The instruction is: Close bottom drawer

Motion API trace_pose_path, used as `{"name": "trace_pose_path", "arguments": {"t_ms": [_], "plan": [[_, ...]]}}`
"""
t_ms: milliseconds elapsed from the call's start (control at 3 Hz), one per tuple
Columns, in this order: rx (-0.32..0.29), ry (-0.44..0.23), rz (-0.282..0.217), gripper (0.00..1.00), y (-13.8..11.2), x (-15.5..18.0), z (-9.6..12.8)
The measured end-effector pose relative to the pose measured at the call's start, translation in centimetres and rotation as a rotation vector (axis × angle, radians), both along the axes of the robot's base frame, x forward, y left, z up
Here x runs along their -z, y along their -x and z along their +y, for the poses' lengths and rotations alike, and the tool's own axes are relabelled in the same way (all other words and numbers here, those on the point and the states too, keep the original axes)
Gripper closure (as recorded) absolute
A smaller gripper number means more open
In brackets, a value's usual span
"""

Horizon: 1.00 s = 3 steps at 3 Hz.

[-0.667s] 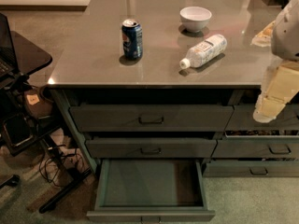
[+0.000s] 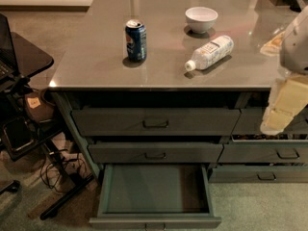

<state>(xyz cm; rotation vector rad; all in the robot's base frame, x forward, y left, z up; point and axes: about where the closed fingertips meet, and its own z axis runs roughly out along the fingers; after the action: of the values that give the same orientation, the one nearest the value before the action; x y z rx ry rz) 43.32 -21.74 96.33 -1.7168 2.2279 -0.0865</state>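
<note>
Standing pulled far out at the bottom centre of the frame, the bottom drawer (image 2: 154, 191) shows a plain green inside and a flat grey-green front with a small dark centre pull, beneath two wide drawers (image 2: 155, 137). The gripper (image 2: 281, 107) hangs at the right edge, above and right of the drawer, well apart from it. It is open and holding nothing.

You are looking at a smooth, glossy countertop (image 2: 91, 61) that is throwing back light. The can (image 2: 136, 40) is gleaming like metal and the bottle (image 2: 210, 52) is looking plastic. The bottom drawer (image 2: 154, 221) is showing matt paint. Your gripper (image 2: 278, 114), hanging at the right edge, is looking like pale matt plastic.
</note>
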Motion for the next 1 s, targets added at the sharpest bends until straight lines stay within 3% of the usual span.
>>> {"name": "trace_pose_path", "arguments": {"t_ms": [333,667,1000], "plan": [[0.01,-0.081,0.004,0.0,1.9,4.0,0.7],[0.074,-0.198,0.014,0.0,4.5,9.9,1.9],[0.142,-0.272,0.057,0.0,6.3,18.0,3.0]]}}
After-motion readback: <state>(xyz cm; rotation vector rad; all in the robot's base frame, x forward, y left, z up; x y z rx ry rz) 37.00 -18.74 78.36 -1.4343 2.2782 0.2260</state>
